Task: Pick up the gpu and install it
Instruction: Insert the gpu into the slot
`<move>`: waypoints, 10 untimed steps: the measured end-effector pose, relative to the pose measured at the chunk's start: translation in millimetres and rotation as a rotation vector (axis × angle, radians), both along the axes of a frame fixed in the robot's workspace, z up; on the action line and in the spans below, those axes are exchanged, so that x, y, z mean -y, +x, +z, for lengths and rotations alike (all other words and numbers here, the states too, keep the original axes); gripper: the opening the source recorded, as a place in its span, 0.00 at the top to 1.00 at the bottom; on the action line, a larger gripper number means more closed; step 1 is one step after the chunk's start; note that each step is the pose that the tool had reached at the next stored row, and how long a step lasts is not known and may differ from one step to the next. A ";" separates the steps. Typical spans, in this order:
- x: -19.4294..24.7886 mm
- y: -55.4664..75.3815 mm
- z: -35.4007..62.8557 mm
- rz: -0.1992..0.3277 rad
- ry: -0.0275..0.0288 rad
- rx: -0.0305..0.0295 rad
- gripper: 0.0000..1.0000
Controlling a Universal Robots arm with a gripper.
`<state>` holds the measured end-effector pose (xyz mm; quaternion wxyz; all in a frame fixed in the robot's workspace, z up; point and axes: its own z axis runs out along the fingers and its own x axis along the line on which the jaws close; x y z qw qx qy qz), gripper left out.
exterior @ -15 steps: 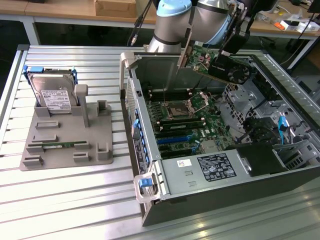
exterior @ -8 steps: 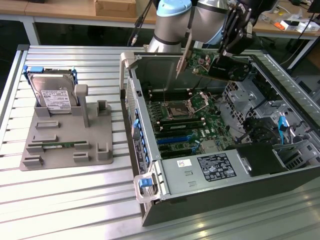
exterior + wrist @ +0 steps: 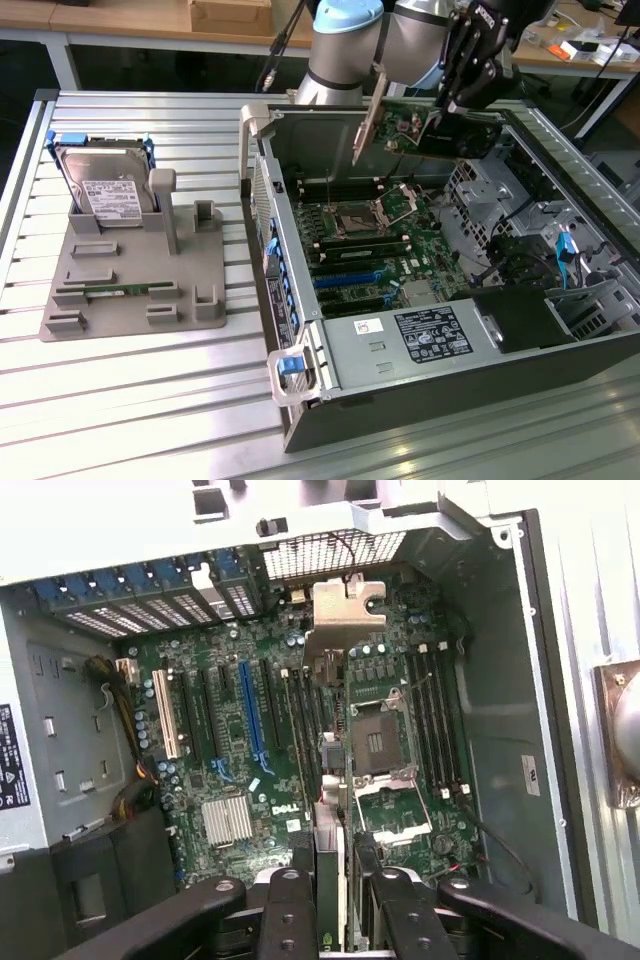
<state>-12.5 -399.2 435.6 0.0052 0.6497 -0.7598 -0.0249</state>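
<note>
Clasping the long, flat dark gpu (image 3: 408,128) with its silver bracket, the black hand (image 3: 452,100) hangs above the open grey computer case (image 3: 450,400): picked up, not yet seated.

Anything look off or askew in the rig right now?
Nothing looks spilled or damaged. The gpu hangs in the pincer above the open case, its bracket slanted, not seated in any slot. The CPU socket sits bare, with no cooler on it.
</note>
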 end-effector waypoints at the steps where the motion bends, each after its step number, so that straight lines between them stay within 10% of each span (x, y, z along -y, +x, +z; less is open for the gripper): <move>1: 0.0 0.0 0.0 0.022 0.0000 0.0000 0.73; 10: 0.0 0.0 0.0 0.165 0.0001 0.0000 0.73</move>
